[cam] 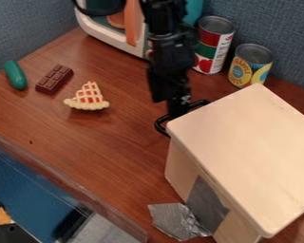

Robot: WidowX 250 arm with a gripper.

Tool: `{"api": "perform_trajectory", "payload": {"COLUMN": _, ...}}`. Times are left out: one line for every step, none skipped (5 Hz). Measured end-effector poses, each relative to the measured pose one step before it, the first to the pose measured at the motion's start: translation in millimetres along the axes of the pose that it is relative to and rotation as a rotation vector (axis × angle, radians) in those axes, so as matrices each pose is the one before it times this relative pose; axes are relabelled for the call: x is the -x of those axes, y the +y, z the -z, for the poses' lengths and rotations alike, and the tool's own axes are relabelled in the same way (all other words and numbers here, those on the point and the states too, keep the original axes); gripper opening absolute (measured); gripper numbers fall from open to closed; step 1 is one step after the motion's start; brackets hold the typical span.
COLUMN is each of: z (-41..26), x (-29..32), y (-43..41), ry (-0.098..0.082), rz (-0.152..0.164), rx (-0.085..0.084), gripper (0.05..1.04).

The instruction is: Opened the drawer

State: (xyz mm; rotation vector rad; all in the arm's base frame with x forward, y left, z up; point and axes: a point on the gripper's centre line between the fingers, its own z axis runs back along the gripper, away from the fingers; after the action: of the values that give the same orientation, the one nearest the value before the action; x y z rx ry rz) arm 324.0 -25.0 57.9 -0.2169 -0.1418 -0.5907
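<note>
On the surface (110,142): box (243,147) at four o'clock, flap (175,220) at six, pie slice (89,98), chocolate bar (54,79), then pickle (15,75) outward towards ten, oven (109,40) at eleven, taller can (208,52) at one, shorter can (248,69) at two.

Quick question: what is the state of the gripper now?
Gripper: it cannot be told whether open, closed or holding something; the light wooden box partly hides its lower end.

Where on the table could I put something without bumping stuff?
The biggest bare patch of table is between the pie slice and the wooden box, running toward the front edge. A smaller one sits between the chocolate bar and white toy oven. It's crowded at the back right: black arm, two cans and the box.
</note>
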Motion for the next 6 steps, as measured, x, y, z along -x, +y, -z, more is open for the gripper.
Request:
{"api": "perform_trajectory", "payload": {"z": 7.43, "x": -16.83, "y": -7.13, "ry": -0.0369, "rz": -0.0280, "rx": 0.0007, "gripper": 1.000}}
{"api": "perform_trajectory", "payload": {"z": 15.92, "x": -6.44, "y": -2.89, "ry": 0.0016, "rz": -0.0191, "rx": -0.0112, "gripper": 0.946}}
{"api": "perform_trajectory", "payload": {"z": 22.83, "x": 1.66, "y": 0.35, "ry": 0.0767, "rz": 0.0133, "rx": -0.0180, "gripper": 0.660}}
{"api": "perform_trajectory", "payload": {"z": 5.65, "x": 3.86, "y": 6.06, "ry": 0.0515, "rz": -0.0053, "rx": -0.0309, "gripper": 0.365}}
{"api": "perform_trajectory", "payload": {"z": -0.79, "x": 2.98, "y": 2.73, "ry": 0.0365, "rz": 0.0013, "rx": 0.0025, "gripper": 0.193}}
{"api": "perform_trajectory", "payload": {"z": -8.47, "x": 2.68, "y": 11.63, "ry": 0.0149, "rz": -0.0215, "rx": 0.0137, "gripper": 0.165}}
